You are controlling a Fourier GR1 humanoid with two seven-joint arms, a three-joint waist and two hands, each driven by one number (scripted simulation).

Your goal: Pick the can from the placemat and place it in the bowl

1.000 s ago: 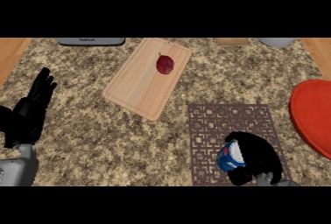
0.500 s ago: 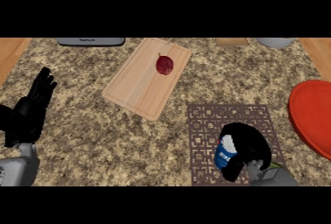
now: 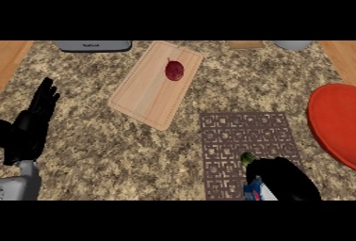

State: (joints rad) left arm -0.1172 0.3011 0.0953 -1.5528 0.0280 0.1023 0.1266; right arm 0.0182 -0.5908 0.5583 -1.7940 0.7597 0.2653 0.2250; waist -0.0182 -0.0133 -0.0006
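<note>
- Spreading across the whole view is a speckled brown and beige stone tabletop (image 3: 104, 155), with strips of pale wood at its far left and far right corners.
- Along the far edge stand a grey appliance (image 3: 94, 45), a small tan object (image 3: 245, 44) and a grey object (image 3: 292, 44), each cut off by the view.
- A pale wooden board (image 3: 149, 94) lies askew left of centre, with a dark red round item (image 3: 173, 70) on its far end.
- A brown fretwork placemat (image 3: 243, 136) lies right of centre, and the red bowl (image 3: 334, 122) sits just beside it at the right edge.
- The left hand (image 3: 31, 127) rests at the left edge, fingers straight and pointing up, just as it did half a second ago.
- The right hand (image 3: 285, 181) has dropped lower in the view since then, toward the bottom edge and a little right.
- Its fingers are curled round the can (image 3: 252, 190) over the placemat's near right corner.
- Less of the blue and white label shows than before, and a green end now peeks out past the fingers on the far side.
- The green end is no part of the can but the tip of a separate green thing behind the hand.
- Whether the can touches the placemat or hangs above it I cannot tell, since the hand hides most of it.
- The can is well apart from the bowl.
</note>
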